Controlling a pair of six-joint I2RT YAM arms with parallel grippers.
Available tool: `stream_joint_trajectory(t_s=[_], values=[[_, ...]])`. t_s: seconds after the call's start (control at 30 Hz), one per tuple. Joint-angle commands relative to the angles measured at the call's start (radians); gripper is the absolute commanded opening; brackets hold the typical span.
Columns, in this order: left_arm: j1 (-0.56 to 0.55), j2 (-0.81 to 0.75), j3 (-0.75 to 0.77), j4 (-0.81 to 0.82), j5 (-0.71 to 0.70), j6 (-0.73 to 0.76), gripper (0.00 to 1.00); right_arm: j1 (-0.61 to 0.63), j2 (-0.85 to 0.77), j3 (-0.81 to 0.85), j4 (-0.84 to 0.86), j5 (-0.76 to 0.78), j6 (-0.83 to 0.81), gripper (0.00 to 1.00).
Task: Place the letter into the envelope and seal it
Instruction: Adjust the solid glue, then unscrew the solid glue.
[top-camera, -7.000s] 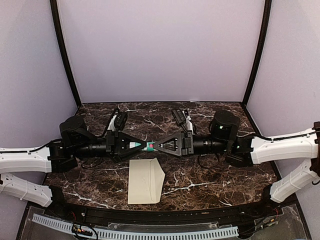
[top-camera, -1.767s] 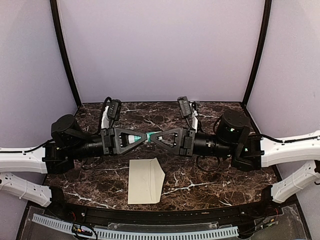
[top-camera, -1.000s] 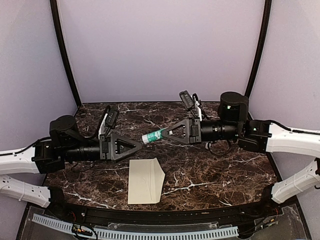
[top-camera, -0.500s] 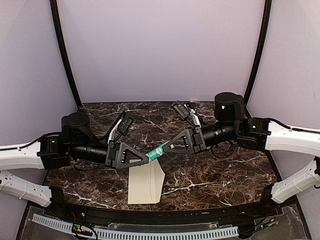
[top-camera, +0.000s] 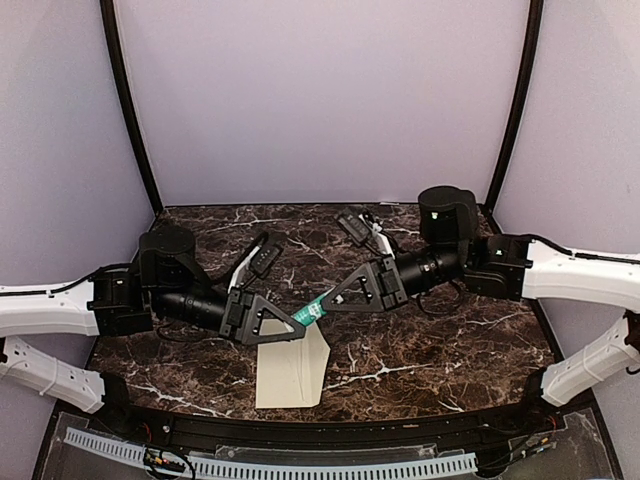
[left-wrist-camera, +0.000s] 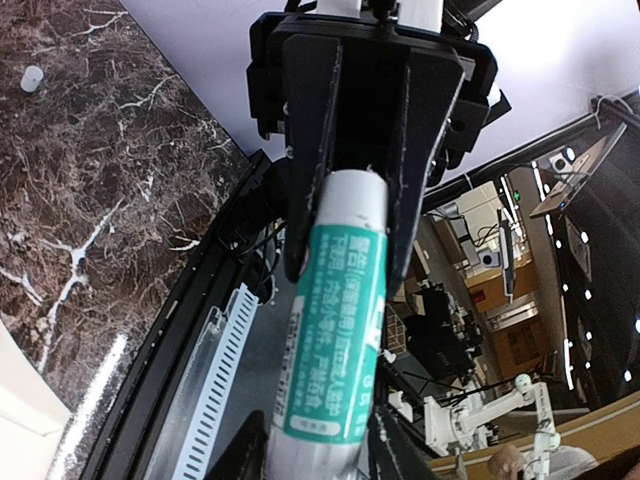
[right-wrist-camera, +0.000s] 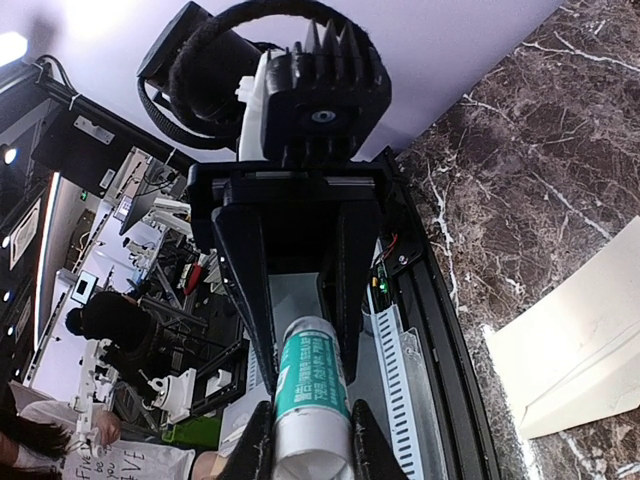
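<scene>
Setting: a dark brown marble-patterned surface with white veins, enclosed by plain lilac walls. Two black-and-white robot arms reach in from its left and right edges.
Envelope: a long plain cream paper envelope lies flat close to the near edge of the surface, a little left of the middle. Its long sides run from near to far, and its pointed triangular flap lies open and flat, pointing toward the right edge.
Glue stick: a white tube with a teal-green label hangs tilted in the air between the two arms, above the far end of the envelope.
Right gripper: the right gripper reaches in from the right edge. It is closed narrowly on one white end of the glue stick, with both fingers against the tube.
Left gripper: the left gripper reaches in from the left edge and meets the other end of the tube. Its fingers stand close on either side of the tube. I cannot tell whether they press on it.
Overlap: from above, the left gripper covers the envelope's far edge. The two do not touch.
Small cap: a little white cylindrical cap sits on the surface, well apart from the envelope.
</scene>
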Motion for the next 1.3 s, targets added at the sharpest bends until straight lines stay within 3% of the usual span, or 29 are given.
stream_joint_trajectory(t_s=[0.0, 0.07, 0.27, 0.33, 0.43, 0.5, 0.63, 0.87, 1.13, 1.27], values=[[-0.002, 0.015, 0.025, 0.034, 0.038, 0.012, 0.25, -0.004, 0.019, 0.040, 0.015, -0.031, -0.021, 0.00], [-0.002, 0.020, 0.025, 0.042, 0.044, 0.012, 0.18, -0.005, 0.023, 0.043, 0.016, -0.027, -0.020, 0.00], [-0.003, 0.001, 0.014, 0.087, -0.007, 0.011, 0.07, -0.009, -0.004, -0.002, 0.113, 0.042, 0.052, 0.45], [-0.003, -0.020, -0.006, 0.142, -0.052, 0.000, 0.04, -0.009, -0.034, -0.059, 0.208, 0.104, 0.108, 0.54], [-0.003, -0.048, -0.046, 0.288, -0.111, -0.030, 0.03, 0.016, -0.114, -0.211, 0.536, 0.258, 0.226, 0.70], [-0.003, -0.050, -0.066, 0.354, -0.138, -0.036, 0.03, 0.043, -0.128, -0.278, 0.689, 0.341, 0.275, 0.75], [-0.003, -0.029, -0.055, 0.422, -0.143, -0.037, 0.03, 0.081, -0.095, -0.286, 0.791, 0.435, 0.288, 0.77], [-0.004, -0.006, -0.043, 0.440, -0.110, -0.052, 0.03, 0.117, -0.014, -0.250, 0.974, 0.390, 0.271, 0.74], [-0.003, -0.002, -0.063, 0.474, -0.094, -0.074, 0.03, 0.125, 0.034, -0.213, 0.993, 0.381, 0.262, 0.46], [-0.003, 0.009, -0.062, 0.478, -0.082, -0.079, 0.03, 0.127, 0.049, -0.190, 0.972, 0.381, 0.250, 0.42]])
